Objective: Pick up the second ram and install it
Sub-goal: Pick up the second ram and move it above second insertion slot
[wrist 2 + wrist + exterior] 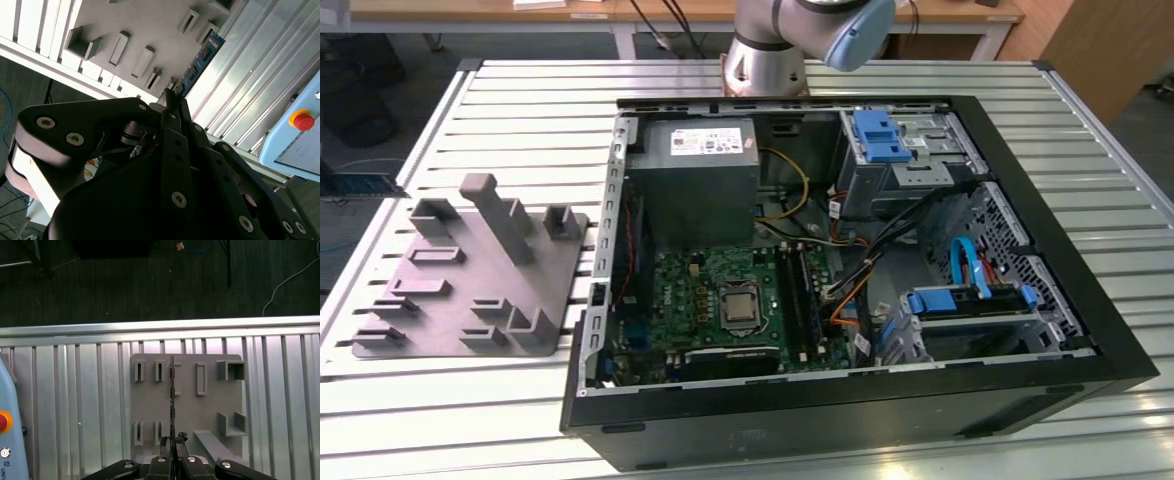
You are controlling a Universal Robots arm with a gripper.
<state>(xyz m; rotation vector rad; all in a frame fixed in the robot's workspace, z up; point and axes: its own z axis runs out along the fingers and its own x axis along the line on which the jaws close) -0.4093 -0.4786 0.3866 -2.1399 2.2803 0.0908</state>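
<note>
Evidently the pick-up step is complete: the gripper (172, 441) pinches the second ram (172, 390), apparently clear above the grey holder plate (211, 407). Installing calls for aligning it with a motherboard memory slot (801, 290).

A white rectangular sticker (714, 143) lies on top of the grey metal power supply box (694, 195). Its print is too small to read. In the first wrist view, a pale blue control box (9, 390) bears small dark lettering near its red round button (2, 421), cut off and unreadable.
</note>
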